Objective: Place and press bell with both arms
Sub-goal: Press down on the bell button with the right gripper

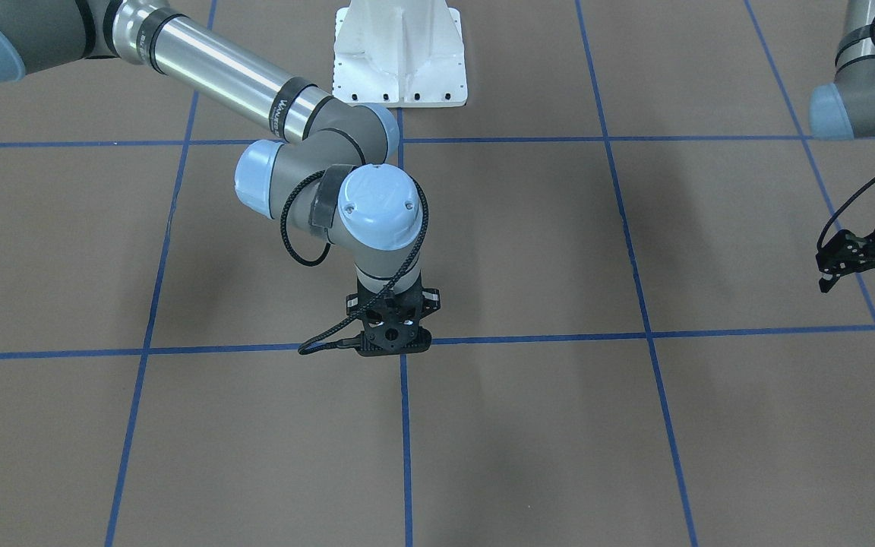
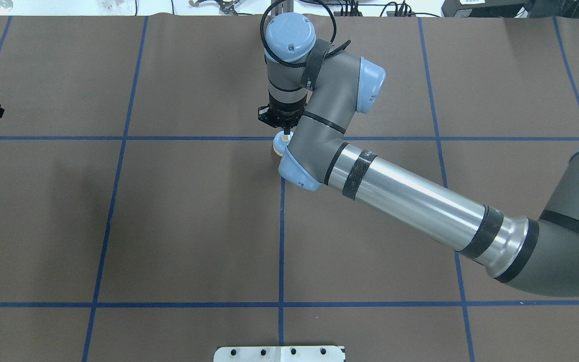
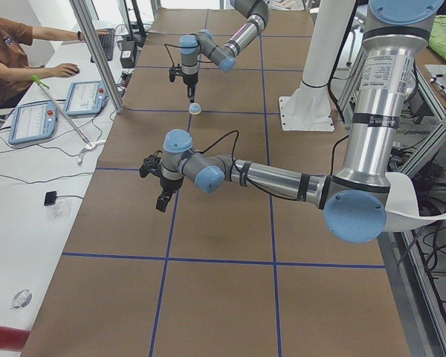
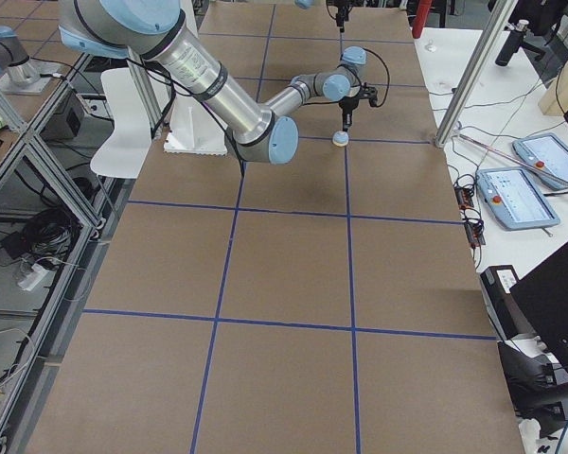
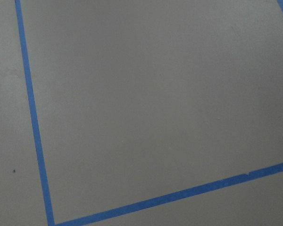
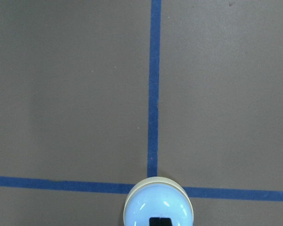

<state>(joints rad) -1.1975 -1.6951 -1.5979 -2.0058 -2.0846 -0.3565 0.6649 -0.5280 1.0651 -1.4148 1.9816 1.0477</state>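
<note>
The bell [image 6: 159, 205], a light-blue dome with a cream rim, sits on the brown table at a crossing of blue tape lines. It also shows in the overhead view [image 2: 280, 147], the exterior left view [image 3: 195, 108] and the exterior right view [image 4: 341, 139]. My right gripper [image 2: 285, 132] points straight down over it, its fingertips [image 6: 160, 221] closed at the button on top. In the front view, the right gripper [image 1: 394, 342] hides the bell. My left gripper [image 1: 867, 285] hangs open and empty far off to the side, above bare table [image 5: 141, 113].
The white pedestal [image 1: 399, 57] stands at the robot's side of the table. Operator tablets [image 3: 30, 123] and a person lie beyond the far edge. The right forearm [image 2: 410, 201] stretches across the table's middle.
</note>
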